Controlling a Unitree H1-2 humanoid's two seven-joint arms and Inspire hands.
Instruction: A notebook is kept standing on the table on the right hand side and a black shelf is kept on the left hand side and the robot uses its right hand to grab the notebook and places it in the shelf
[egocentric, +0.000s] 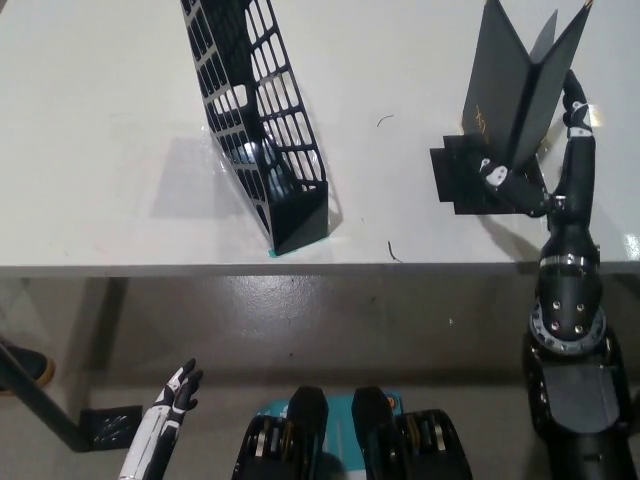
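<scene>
Seemingly, right hand (545, 165) straddles the notebook (520, 85), contact hidden.

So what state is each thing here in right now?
Notebook: standing upright on the table, covers spread apart.
Black shelf: standing on the table, nothing in it.
Right hand: open, fingers on either side of the notebook's base, not closed.
Left hand: open, low below the table edge, holding nothing.

You are looking at one notebook (520, 85) standing on one white table (100, 130), and one black shelf (262, 120). Two robot hands are showing: one black right hand (545, 165), one white left hand (165, 420). Possibly one dark shoe (22, 368) is peeking in at the left edge.
</scene>
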